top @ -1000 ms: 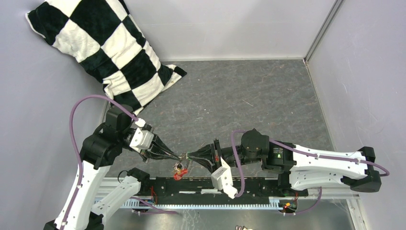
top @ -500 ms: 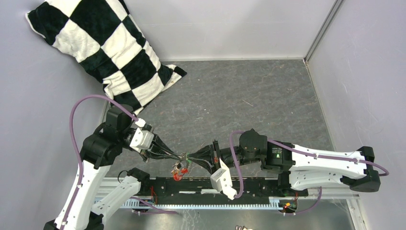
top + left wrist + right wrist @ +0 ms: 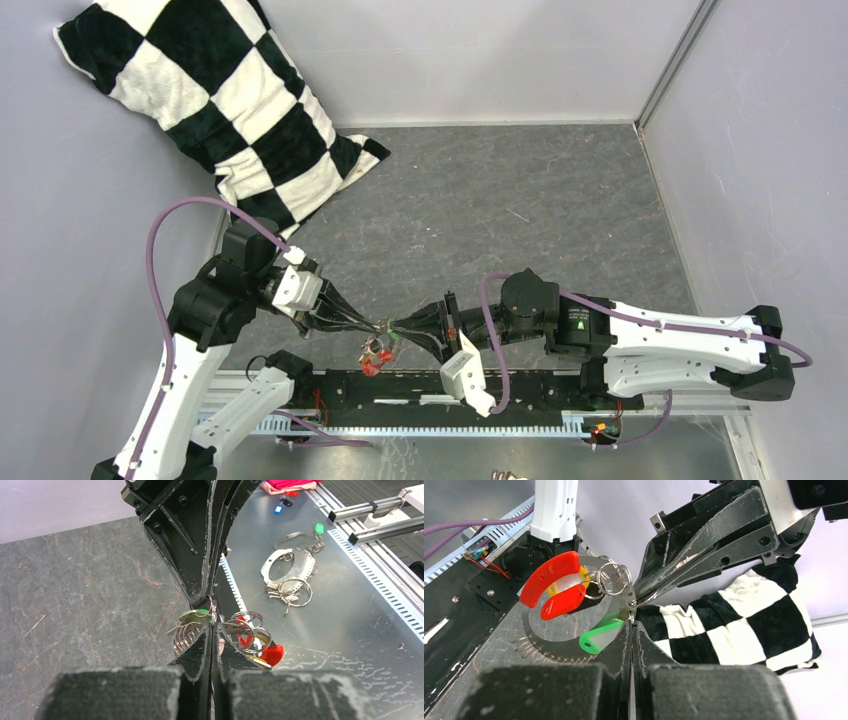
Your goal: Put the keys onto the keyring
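Green key [image 3: 599, 634] nipped by right claw [image 3: 630, 622], at keyring [image 3: 615, 580] clamped in left claw [image 3: 211, 630].

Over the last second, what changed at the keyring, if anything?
The right arm eased slightly left, and the thin silver wire keyring dangling between the arms shifted a little. Unchanged: the left pincer stayed shut on the keyring and the right pincer on the green-headed metal key, tips meeting. Nothing was let go. The black-and-white checked cushion stayed put.

Dark grey tbl [image 3: 520, 200] w/ blk-&-white checked pillow [image 3: 220, 100] resting at its far-left corner.
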`<state>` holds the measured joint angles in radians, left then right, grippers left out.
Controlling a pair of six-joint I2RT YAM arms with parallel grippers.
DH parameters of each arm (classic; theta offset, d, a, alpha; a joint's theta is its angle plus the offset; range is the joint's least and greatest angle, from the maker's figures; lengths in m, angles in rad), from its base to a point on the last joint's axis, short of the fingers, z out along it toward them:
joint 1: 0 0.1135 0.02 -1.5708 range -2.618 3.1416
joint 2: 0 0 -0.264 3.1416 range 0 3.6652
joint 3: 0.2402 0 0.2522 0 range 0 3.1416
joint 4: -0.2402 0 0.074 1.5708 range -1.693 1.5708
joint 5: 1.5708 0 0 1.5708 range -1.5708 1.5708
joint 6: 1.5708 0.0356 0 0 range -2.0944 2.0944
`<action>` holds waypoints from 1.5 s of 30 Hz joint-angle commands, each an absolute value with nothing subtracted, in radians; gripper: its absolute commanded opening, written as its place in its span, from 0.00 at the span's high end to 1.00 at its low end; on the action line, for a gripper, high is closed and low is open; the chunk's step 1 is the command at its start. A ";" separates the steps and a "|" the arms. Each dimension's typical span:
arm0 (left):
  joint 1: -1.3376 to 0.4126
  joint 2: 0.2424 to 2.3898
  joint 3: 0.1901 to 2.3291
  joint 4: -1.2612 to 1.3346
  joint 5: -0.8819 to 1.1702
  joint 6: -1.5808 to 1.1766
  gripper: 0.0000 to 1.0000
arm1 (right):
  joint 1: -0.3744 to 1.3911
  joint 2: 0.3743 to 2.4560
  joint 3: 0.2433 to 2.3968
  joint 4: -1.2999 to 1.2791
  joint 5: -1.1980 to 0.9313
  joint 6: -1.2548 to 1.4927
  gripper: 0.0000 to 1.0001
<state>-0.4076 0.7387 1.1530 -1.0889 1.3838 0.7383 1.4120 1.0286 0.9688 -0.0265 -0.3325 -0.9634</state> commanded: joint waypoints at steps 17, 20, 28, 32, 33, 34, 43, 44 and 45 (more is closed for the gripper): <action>-0.410 0.744 1.174 -1.059 1.385 0.779 0.98 | 1.418 1.003 1.008 0.035 -0.354 -0.954 1.00; -0.411 0.741 1.171 -1.040 1.385 0.759 0.98 | 1.419 1.006 1.006 0.033 -0.360 -0.953 1.00; -0.410 0.738 1.161 -1.006 1.376 0.723 0.98 | 1.418 1.006 1.017 0.038 -0.374 -0.943 1.00; -0.410 0.737 1.161 -1.006 1.372 0.719 0.98 | 1.418 1.015 1.023 0.041 -0.378 -0.937 1.00; -0.410 0.738 1.161 -1.006 1.368 0.718 0.98 | 1.419 1.016 1.026 0.044 -0.377 -0.936 1.00; -0.411 0.737 1.160 -1.006 1.365 0.716 0.98 | 1.418 1.016 1.026 0.048 -0.378 -0.936 1.00; -0.410 0.726 1.155 -1.005 1.343 0.706 0.98 | 1.418 1.037 1.043 0.053 -0.375 -0.926 1.00; -0.411 0.724 1.154 -1.005 1.343 0.706 0.98 | 1.418 1.038 1.045 0.054 -0.375 -0.925 1.00; -0.410 0.723 1.154 -1.005 1.344 0.706 0.98 | 1.418 1.040 1.045 0.053 -0.375 -0.925 1.00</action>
